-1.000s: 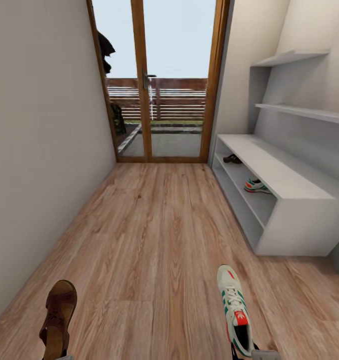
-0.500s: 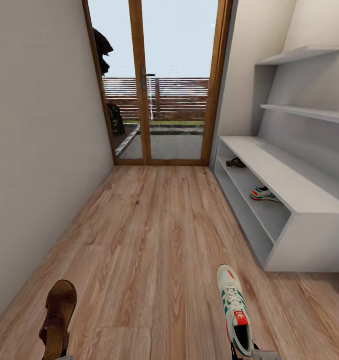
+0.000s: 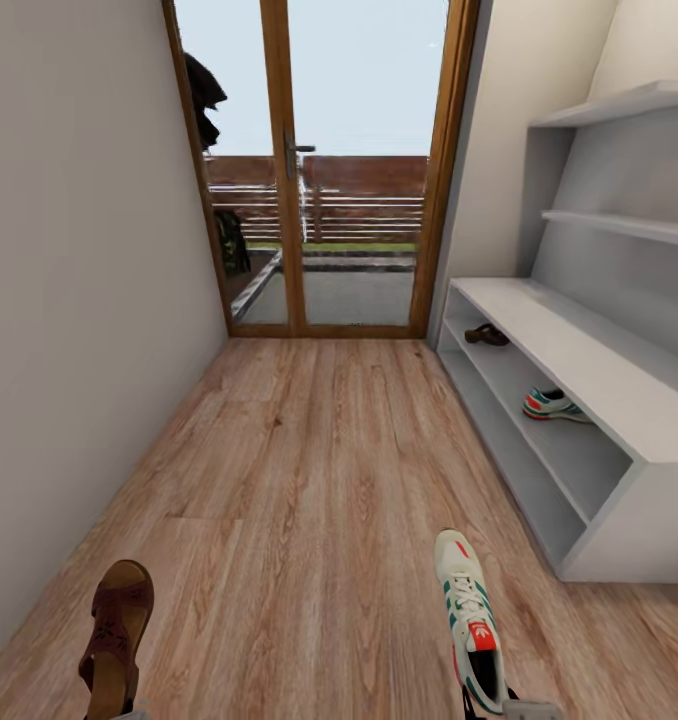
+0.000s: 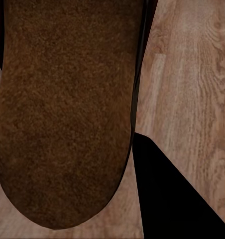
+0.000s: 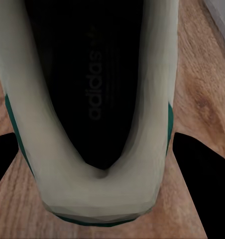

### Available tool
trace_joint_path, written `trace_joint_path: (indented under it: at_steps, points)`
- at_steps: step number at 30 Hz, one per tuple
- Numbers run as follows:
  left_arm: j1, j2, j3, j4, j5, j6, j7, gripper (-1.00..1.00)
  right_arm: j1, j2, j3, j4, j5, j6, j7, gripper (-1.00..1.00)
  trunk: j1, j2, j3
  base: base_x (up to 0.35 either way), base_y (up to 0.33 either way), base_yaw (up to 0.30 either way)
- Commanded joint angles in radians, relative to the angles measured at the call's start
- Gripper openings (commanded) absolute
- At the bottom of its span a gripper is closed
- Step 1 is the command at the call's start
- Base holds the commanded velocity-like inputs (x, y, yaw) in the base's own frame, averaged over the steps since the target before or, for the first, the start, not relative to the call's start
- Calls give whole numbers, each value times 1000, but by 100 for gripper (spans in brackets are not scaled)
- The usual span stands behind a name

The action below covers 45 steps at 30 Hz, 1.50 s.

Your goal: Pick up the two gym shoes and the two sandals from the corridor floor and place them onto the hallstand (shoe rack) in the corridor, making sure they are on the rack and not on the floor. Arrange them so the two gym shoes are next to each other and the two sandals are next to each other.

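Note:
A brown sandal (image 3: pixel 114 635) hangs over the corridor floor (image 3: pixel 309 470) at the near left, its sole (image 4: pixel 62 109) close before the left wrist camera. My left gripper (image 4: pixel 67 194) is shut on it, one dark finger (image 4: pixel 172 199) beside it. A white gym shoe (image 3: pixel 469 615) with green stripes hangs at the near right, and my right gripper (image 5: pixel 100 164) is shut on its heel (image 5: pixel 100 199). The pale-grey hallstand (image 3: pixel 579 350) runs along the right wall. On its upper shelf row lie the other sandal (image 3: pixel 487 335) at the far end and the other gym shoe (image 3: pixel 554 405) nearer, well apart.
A glazed wooden door (image 3: pixel 309 170) closes the corridor's far end. A plain wall (image 3: pixel 79 300) bounds the left side. Grey wall shelves (image 3: pixel 619 225) hang above the hallstand. Open floor lies between the wall and the rack.
The whole view has moved forward along the corridor: the hallstand now sits nearer and further right. The sandal and gym shoe in my grippers keep their place in the picture.

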Motion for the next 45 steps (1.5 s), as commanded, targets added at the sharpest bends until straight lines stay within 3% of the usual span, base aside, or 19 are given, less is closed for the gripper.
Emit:
trace_joint_path:
  at_steps: [1,45]
  points:
    - [0,0,2,0,3,-2,-4,-100,-1,0,2,0,2,-3,-6,-100,0,0,-1,318,143,0]
    - [0,1,2,-4,3,-2,-4,-100,-1,0,2,0,2,-3,-7,-100,0,0,-1,318,133,0]
